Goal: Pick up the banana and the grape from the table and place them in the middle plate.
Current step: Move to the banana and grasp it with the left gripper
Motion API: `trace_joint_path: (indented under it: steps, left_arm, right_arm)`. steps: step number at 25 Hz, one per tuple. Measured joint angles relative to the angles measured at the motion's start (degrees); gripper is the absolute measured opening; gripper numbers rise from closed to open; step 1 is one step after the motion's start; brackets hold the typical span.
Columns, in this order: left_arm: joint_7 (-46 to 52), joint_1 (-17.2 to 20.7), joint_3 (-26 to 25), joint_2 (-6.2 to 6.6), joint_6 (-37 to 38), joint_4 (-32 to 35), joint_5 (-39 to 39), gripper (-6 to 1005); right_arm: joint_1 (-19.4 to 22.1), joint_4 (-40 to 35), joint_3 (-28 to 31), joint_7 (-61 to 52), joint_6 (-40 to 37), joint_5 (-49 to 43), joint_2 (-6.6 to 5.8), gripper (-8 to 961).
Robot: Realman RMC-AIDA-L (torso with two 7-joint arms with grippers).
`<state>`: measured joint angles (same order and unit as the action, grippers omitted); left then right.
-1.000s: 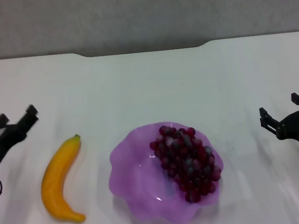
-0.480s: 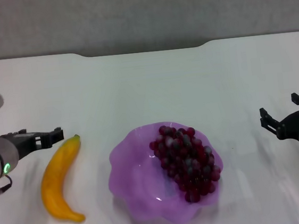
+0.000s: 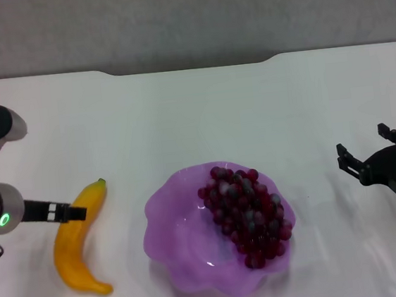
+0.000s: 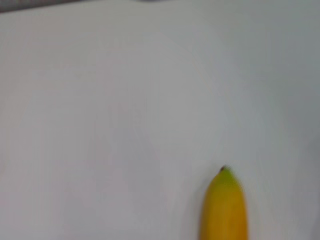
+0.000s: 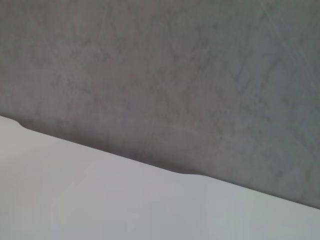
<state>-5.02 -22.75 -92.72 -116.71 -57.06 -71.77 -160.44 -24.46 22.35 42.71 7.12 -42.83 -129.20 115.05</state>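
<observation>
No brand, label or writing can be read on anything in view; one mark is a small green light on the left arm's wrist body. The banana [image 3: 78, 239] lies on the table [image 3: 194, 113], left of the plate [image 3: 186, 242] and apart from it, its dark green stem tip pointing away from the robot; the grapes [image 3: 247, 214] lie inside the plate, on its right half. The left gripper [image 3: 69, 213] reaches in from the left edge at the banana's upper part, its dark tip overlapping the fruit; whether its jaws are spread or closed cannot be told from the head view, and the left wrist view shows no fingers, only the banana's stem end [image 4: 224, 205], cut off by the frame edge, on white tabletop. The right gripper [image 3: 377, 152] hovers over the table well right of the plate, jaws apart and holding nothing; its arm is cut off at the frame edge. The right wrist view shows only the table's far edge with its notch and a grey wall [image 5: 160, 75].
</observation>
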Motion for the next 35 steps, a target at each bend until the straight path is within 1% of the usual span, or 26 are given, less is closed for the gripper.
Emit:
trace_joint_path:
  steps: [3, 5, 8, 11, 16, 24, 30, 35]
  left_arm:
    - [1.2, -1.2, 0.4, -0.17, -1.4, 1.5, -2.9, 894]
    - [1.6, -2.3, 0.6, -0.22, -1.8, 3.4, -3.5, 894]
    - [1.9, -3.8, 1.1, -0.31, -1.8, 6.1, -3.5, 894]
    - [1.9, -4.5, 2.1, -0.44, -1.3, 6.9, -2.8, 894]
    - [1.8, -4.9, 2.7, -0.46, -0.6, 7.3, -1.2, 893]
    - [2.1, -6.2, 3.8, -0.54, 2.1, 12.4, -1.1, 893]
    - [2.4, -6.3, 4.1, -0.54, 3.1, 13.3, -1.1, 894]
    - [2.4, -6.3, 4.2, -0.54, 3.1, 13.5, -1.1, 819]
  right_arm:
    - [0.0, 0.1, -0.2, 0.0, 0.0, 0.0, 0.0, 881]
    - [0.0, 0.2, -0.3, 0.0, 0.0, 0.0, 0.0, 881]
    - [0.0, 0.2, -0.3, 0.0, 0.0, 0.0, 0.0, 881]
    - [0.0, 0.2, -0.3, 0.0, 0.0, 0.0, 0.0, 882]
    - [0.0, 0.2, -0.3, 0.0, 0.0, 0.0, 0.0, 882]
    - [0.0, 0.2, -0.5, 0.0, -0.1, 0.0, 0.0, 881]
    - [0.0, 0.2, -0.5, 0.0, -0.1, 0.0, 0.0, 881]
    - [-0.1, 0.2, -0.5, 0.0, -0.2, 0.0, 0.0, 881]
